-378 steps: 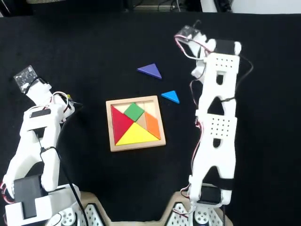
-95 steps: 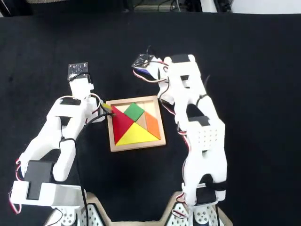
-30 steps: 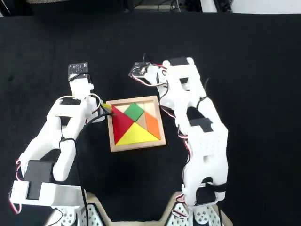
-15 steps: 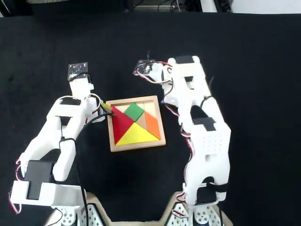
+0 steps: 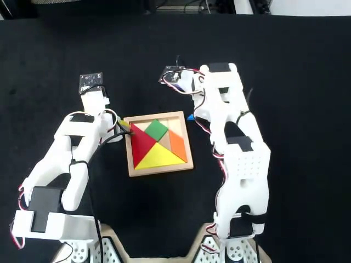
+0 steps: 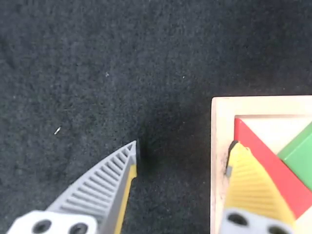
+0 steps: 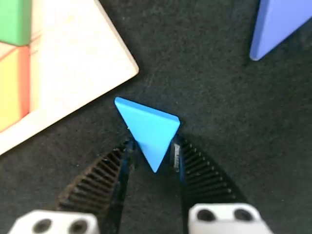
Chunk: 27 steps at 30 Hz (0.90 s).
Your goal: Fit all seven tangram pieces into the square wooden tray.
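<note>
Now, right gripper (image 7: 152, 144): narrow, our jaws flank the tip of the small blue triangle (image 7: 148, 127), which lies on the black cloth (image 7: 219, 87) just beside a corner of the wooden tray (image 7: 83, 63).
Grip: we should close evenly on both slanted edges, or it may squirt forward.
Tray slot: bare wood nearest that corner.
Left gripper (image 6: 183, 146): wide, straddling the tray's rim.
Purple triangle (image 7: 278, 24): farther off, loose.

A fuzzy matt cloth covers the counter (image 6: 97, 58), the tray (image 7: 73, 53) is smooth pale wood, the blue triangle (image 7: 148, 124) has a smooth, faintly satin painted face, and the left pincer (image 6: 184, 145) and right pincer (image 7: 152, 141) are ribbed matt plastic.
</note>
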### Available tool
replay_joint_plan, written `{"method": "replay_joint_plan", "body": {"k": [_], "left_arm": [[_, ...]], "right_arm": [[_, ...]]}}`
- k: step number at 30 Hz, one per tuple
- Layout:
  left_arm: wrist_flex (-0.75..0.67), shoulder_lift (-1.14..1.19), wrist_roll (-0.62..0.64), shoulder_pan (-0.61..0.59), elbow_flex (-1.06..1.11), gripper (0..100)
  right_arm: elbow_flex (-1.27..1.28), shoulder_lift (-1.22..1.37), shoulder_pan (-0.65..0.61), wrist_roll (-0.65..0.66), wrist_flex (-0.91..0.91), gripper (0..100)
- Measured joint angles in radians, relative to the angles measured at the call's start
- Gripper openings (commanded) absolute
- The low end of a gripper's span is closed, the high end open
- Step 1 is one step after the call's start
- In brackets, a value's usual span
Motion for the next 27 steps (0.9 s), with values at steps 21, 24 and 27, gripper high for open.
{"method": "replay_joint_plan", "body": {"k": [21,24,27], "left_arm": [[0.000,0.000,0.000,0.000,0.000,29],[0.000,0.000,0.000,0.000,0.000,29],[0.000,0.000,0.000,0.000,0.000,29]], "right_arm": [[0.018,-0.040,0.003,0.000,0.084,1.1],[0.018,-0.121,0.000,0.000,0.192,1.1],[0.018,-0.206,0.018,0.000,0.232,1.1]]}}
